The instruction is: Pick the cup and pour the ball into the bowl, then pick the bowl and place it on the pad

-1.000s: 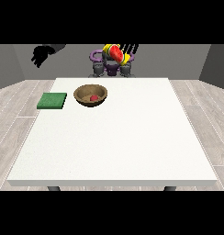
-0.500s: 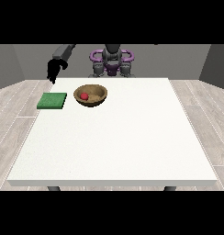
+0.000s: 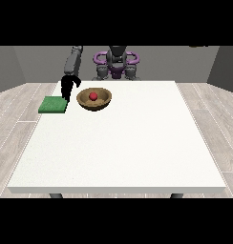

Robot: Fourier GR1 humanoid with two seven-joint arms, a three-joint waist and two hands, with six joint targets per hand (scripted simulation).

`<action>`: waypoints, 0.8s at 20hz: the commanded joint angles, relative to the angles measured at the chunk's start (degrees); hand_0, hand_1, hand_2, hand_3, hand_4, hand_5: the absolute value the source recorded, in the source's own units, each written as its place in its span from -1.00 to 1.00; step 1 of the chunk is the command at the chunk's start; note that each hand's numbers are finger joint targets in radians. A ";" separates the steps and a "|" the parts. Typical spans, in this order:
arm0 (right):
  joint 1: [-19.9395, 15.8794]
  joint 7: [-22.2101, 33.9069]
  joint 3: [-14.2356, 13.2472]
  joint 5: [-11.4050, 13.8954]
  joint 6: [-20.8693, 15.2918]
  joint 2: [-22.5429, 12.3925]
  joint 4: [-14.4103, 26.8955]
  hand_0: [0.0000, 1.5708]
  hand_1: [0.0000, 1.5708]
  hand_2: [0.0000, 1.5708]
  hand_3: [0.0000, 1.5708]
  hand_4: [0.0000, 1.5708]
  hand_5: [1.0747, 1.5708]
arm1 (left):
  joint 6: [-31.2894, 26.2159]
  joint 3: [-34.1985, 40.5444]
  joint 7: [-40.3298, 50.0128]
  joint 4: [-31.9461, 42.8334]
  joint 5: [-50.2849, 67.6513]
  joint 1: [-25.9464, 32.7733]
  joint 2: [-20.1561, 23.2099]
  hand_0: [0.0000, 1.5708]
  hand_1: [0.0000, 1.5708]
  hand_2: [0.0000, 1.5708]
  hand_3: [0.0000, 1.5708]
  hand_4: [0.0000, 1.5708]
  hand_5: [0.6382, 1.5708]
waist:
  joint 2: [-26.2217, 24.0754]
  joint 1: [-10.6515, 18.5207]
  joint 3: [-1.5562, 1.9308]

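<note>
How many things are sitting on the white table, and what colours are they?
Brown: 1, the bowl
Red: 1, the ball inside the bowl
Green: 1, the pad
Total: 3 things on the table. No cup shows.

Big white table (image 3: 118, 152) takes up most of the room, with dark legs (image 3: 55, 195) poking out under its near edge. Light wood-plank floor (image 3: 211, 124) runs on both sides, and a plain grey wall (image 3: 171, 62) stands at the far end.
</note>
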 commanded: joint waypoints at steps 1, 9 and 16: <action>-3.91 -3.58 1.08 0.96 0.87 -0.11 6.01 -1.00 -1.00 -1.00 -1.00 -0.18 0.96 | -2.04 2.60 0.75 -0.76 3.14 1.87 3.99 -1.00 -1.00 -1.00 -1.00 0.24 0.96 | 1.77 -1.74 0.04; -6.59 -12.77 0.24 1.60 1.18 0.18 17.23 -1.00 -1.00 -1.00 -1.00 -0.33 0.93 | -5.72 4.50 3.34 -4.70 8.98 3.65 8.23 -1.00 -1.00 -1.00 -1.00 0.29 0.92 | 3.42 -1.61 0.07; -9.91 -16.34 -0.76 1.11 2.20 -2.00 22.90 -1.00 -1.00 -1.00 -1.00 -0.40 0.91 | -5.72 4.39 -0.67 -8.49 9.29 9.78 7.84 -1.00 -1.00 -1.00 -1.00 0.29 0.93 | 5.96 -0.83 0.06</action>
